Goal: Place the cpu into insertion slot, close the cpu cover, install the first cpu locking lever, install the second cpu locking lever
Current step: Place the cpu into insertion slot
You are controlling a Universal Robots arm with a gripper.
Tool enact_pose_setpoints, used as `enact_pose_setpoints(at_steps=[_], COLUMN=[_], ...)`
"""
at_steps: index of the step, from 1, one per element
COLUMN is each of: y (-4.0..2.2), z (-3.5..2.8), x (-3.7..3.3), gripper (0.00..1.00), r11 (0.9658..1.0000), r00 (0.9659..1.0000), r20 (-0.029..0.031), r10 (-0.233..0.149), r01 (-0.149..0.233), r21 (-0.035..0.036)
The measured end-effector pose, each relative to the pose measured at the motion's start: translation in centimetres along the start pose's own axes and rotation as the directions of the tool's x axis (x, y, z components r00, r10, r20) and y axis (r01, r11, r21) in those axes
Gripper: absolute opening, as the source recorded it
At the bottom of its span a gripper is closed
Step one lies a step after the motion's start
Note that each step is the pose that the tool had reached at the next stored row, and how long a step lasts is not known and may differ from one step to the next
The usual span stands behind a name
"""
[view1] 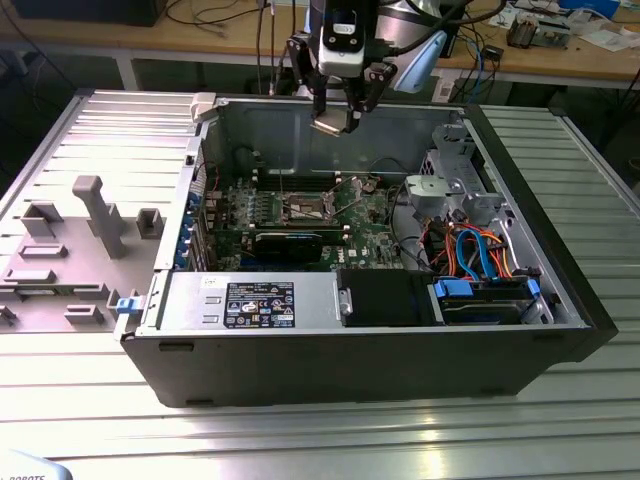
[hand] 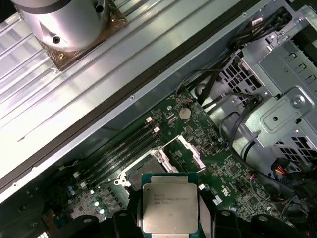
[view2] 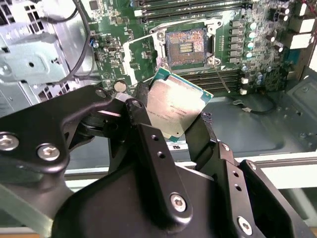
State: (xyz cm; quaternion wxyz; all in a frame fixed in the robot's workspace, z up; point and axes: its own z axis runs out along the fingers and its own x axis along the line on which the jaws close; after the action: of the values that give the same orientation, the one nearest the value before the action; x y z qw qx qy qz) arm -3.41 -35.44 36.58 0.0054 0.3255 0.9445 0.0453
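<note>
My gripper (view2: 173,125) is clamped on the cpu (view2: 174,110). One black finger (view2: 148,141) presses each of two opposite edges, and the chip sits between them with its top face to the camera.

The chip is a flat square. Its top is a dull silver metal plate with rounded corners and a few lines of fine dark print (too small for me to make out). A thin green board edge frames the plate on every side. In the second wrist view the chip sits turned at an angle, one corner pointing toward the motherboard (view2: 114,29).

In the exterior view I am holding it up in the air over the open computer case (view1: 350,350), near the case's far wall and well above the board, touching nothing.

The insertion slot (view2: 186,47) lies below on the green board, well apart from the chip. It is a square socket with a silver rim and a dark centre with a coppery sheen, and nothing is seated in it. The cpu cover (view2: 141,55), a thin pale metal frame with a square window, is swung open and lies beside the socket. The long narrow memory slots (view2: 198,6) run along the socket's other side.
</note>
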Motion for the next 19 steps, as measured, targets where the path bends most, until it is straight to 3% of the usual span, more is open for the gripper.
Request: enact_pose_setpoints(at_steps=[3, 7, 10, 15, 19], y=[-0.01, -0.01, -0.02, -0.03, -0.03], z=[0.09, 0.16, 0.23, 0.28, 0.32], x=[0.00, 0.00, 0.00, -0.01, -0.01], gripper=[0.54, 0.54, 0.54, 0.54, 0.54], r11=[0.9988, 0.9924, 0.9873, 0.9818, 0.9698], r00=[0.9988, 0.9924, 0.9872, 0.9817, 0.9695], r20=[0.0044, 0.0108, 0.0139, 0.0167, 0.0212], r10=[0.050, 0.123, 0.159, 0.190, 0.244], r01=[-0.050, -0.123, -0.159, -0.190, -0.244], r21=[-0.0011, -0.0031, -0.0042, -0.0054, -0.0075])
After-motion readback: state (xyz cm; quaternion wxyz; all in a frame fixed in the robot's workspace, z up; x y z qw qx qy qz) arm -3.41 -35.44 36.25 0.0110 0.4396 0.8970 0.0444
